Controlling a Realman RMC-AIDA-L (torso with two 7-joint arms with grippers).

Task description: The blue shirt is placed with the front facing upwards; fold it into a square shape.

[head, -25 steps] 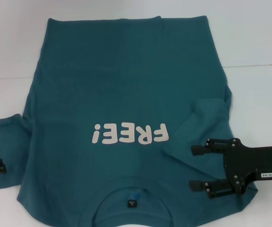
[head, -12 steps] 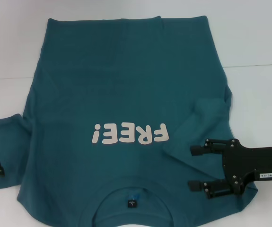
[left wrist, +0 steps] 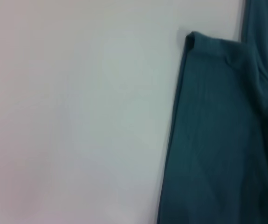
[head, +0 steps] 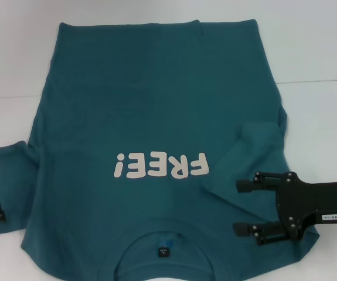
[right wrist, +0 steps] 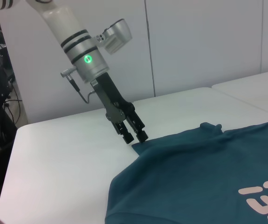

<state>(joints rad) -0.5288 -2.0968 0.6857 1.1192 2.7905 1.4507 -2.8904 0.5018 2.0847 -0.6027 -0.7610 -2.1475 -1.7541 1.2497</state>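
While blue shirt [head: 156, 134] lay flat, face up on white table [head: 320, 52], collar toward robot, right gripper [head: 245, 206] hovered over its folded-in right sleeve, fingers spread apart. Left gripper [right wrist: 134, 136] hung at left sleeve's corner, fingertips spread wide apart; no grip on cloth.

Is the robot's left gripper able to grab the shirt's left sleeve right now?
Probably yes. The left gripper sits right at the sleeve edge of the blue shirt, its fingers spread wide open, and bare table lies beyond the sleeve.
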